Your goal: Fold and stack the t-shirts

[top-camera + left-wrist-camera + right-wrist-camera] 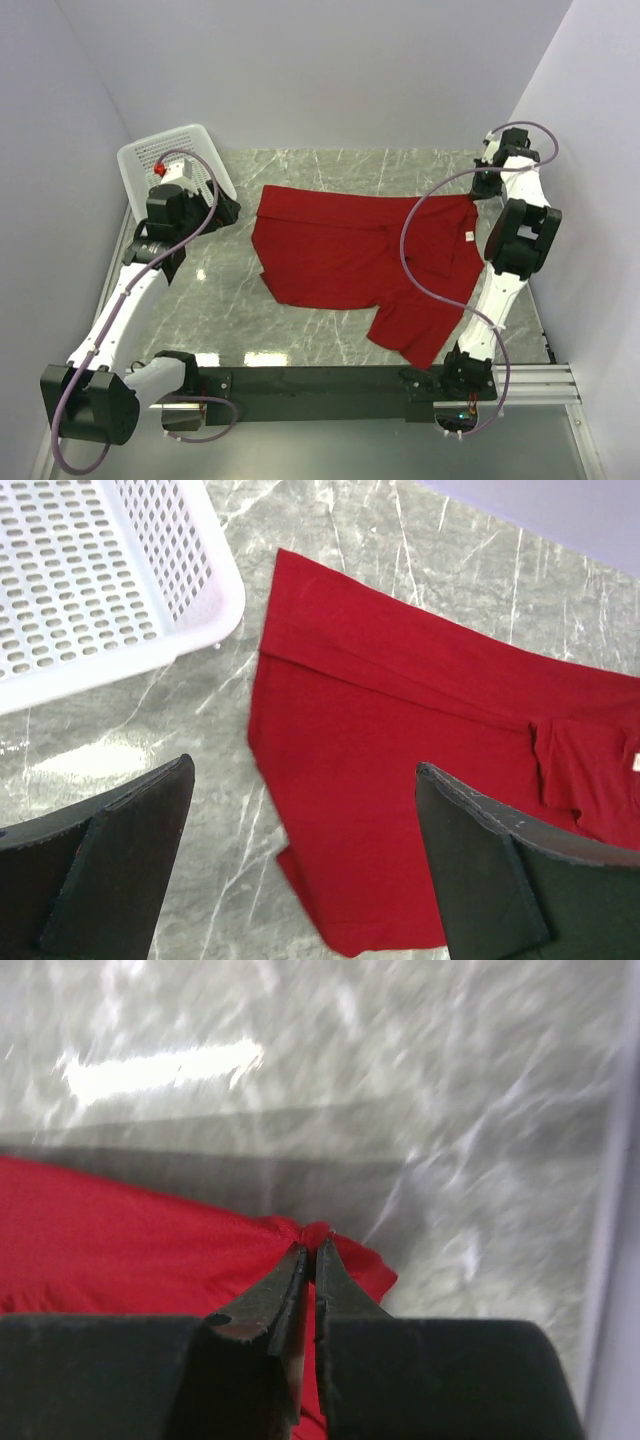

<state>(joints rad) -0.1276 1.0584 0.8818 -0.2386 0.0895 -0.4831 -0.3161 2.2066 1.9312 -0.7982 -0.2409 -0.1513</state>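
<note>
The right gripper (312,1250) is pinching the red t-shirt (340,250) at its far right corner, jaws clamped on the fabric. The left gripper (305,772) is hovering by the t-shirt's left edge, jaws wide apart.

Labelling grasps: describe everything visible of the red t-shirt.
The t-shirt is plain red soft-looking fabric with a small white neck label. It lies mostly flat on the marble table, far edge folded over, a sleeve trailing toward the near edge. The right gripper is shut on a pinch at its far right corner.
</note>
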